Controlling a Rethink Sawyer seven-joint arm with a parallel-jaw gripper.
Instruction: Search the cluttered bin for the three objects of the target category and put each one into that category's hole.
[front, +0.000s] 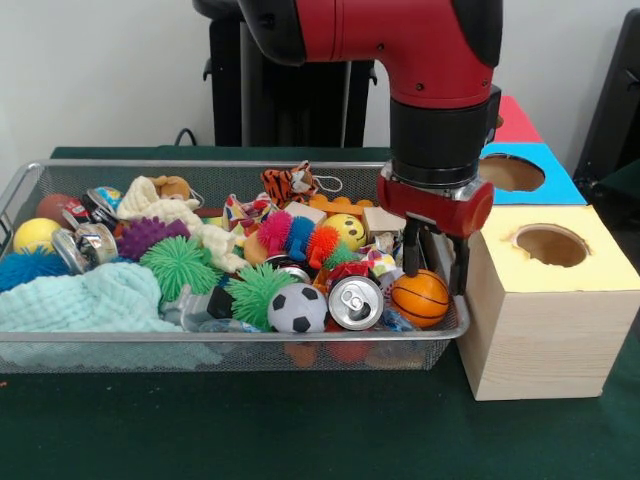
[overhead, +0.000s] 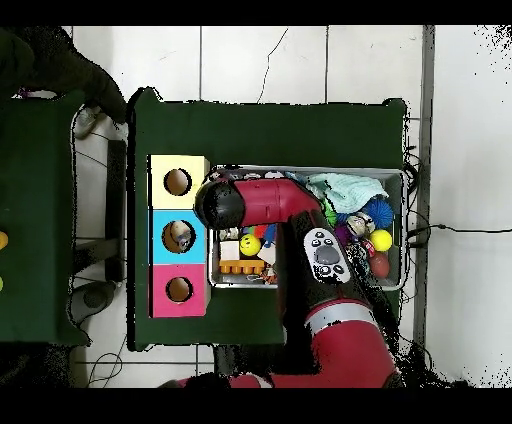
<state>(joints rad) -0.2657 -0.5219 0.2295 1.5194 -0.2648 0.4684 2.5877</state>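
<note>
At the near rim of the wide silver wire-mesh bin (front: 60, 345), a toy soccer ball (front: 297, 309), a shiny drink can (front: 355, 301) with no readable label and a small basketball (front: 419, 297) crowd together. The red-and-black gripper (front: 436, 262) hangs over the basketball, fingers parted, empty. A clear plastic bottle is identifiable among the clutter. A yellow-topped wooden box (front: 545, 300) stands beside the bin.

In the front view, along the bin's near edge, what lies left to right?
Pale green cloth, green spiky ball, soccer ball, silver can, basketball, then outside the bin, the yellow-topped wooden box.
</note>
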